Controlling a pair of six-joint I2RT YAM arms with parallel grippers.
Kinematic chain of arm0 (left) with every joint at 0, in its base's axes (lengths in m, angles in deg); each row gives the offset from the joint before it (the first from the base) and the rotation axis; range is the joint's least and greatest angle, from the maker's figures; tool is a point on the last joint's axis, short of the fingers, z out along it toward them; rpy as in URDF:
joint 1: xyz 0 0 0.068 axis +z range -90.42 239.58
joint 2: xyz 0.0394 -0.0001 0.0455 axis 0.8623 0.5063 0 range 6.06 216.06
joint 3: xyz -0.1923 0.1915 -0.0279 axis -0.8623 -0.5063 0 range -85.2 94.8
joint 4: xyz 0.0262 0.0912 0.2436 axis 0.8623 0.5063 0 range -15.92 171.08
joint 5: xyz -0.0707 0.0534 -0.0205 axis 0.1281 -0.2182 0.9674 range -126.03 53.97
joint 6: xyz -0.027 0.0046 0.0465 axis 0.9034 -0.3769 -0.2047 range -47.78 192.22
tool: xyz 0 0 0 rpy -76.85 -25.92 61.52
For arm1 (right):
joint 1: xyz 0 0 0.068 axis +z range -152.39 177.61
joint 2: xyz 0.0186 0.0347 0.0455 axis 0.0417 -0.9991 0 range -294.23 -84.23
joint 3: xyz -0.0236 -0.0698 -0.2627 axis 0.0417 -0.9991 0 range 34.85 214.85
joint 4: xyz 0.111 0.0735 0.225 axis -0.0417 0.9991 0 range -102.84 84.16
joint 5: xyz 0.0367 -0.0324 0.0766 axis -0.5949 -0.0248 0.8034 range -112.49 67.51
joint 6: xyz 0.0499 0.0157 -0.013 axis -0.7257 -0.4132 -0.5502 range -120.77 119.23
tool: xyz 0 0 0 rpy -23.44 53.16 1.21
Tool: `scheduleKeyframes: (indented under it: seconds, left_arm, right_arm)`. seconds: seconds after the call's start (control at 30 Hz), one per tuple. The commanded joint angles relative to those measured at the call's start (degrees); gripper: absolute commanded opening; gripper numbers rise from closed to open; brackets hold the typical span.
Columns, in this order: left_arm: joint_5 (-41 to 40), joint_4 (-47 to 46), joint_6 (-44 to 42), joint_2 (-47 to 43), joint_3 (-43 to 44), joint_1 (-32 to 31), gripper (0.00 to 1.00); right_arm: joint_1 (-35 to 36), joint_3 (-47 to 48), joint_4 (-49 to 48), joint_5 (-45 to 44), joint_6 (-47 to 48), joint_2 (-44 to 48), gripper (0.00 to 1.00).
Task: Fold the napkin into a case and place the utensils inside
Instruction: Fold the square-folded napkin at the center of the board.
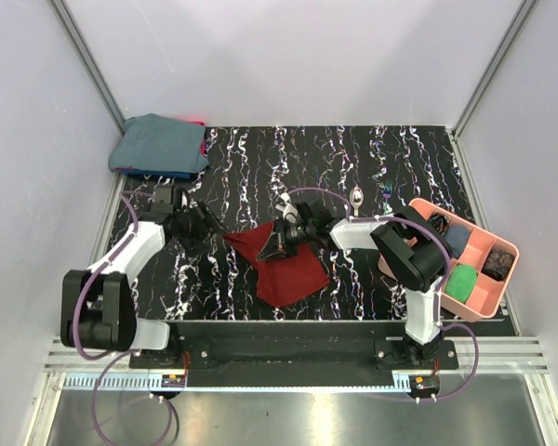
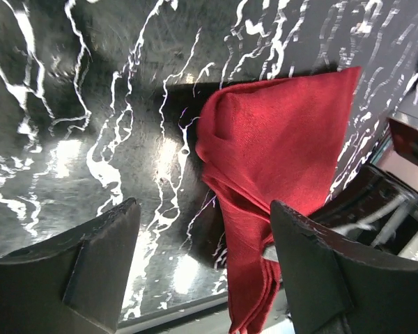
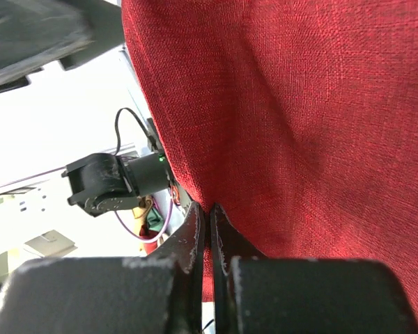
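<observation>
The dark red napkin [image 1: 286,268] lies bunched and partly folded in the middle of the table, one corner lifted. My right gripper [image 1: 275,245] is shut on that lifted edge; in the right wrist view its jaws [image 3: 209,214] pinch the cloth [image 3: 299,125]. My left gripper [image 1: 214,229] stands open just left of the napkin. In the left wrist view its fingers [image 2: 90,268] straddle bare table, with a hanging fold of the napkin [image 2: 279,153] beside the right finger. A spoon [image 1: 355,197] and a small teal-handled piece [image 1: 389,193] lie apart at the back right. No case is formed.
A pink compartment tray [image 1: 498,279] with green and dark items stands at the right edge. A blue-grey cloth bundle [image 1: 160,144] sits in the back left corner. White walls and metal posts enclose the table on three sides.
</observation>
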Motion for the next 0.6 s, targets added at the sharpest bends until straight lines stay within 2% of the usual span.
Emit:
scheduleKeyframes:
  seconds: [0.0, 0.17, 0.57]
  left_arm:
    - [0.2, -3.0, 9.0, 4.3, 0.7, -0.8, 0.78]
    - [-1.8, -5.7, 14.2, 5.7, 1.1, -3.5, 0.78]
    - [-5.9, -10.3, 18.6, 5.2, 2.1, -8.2, 0.82]
  right_arm:
    - [-1.4, -1.6, -6.3, 3.8, -0.3, 4.6, 0.0]
    - [-2.5, -3.6, -6.3, 4.6, 1.3, 4.8, 0.0]
    - [-4.0, -6.2, -6.0, 6.3, 4.2, 5.1, 0.0]
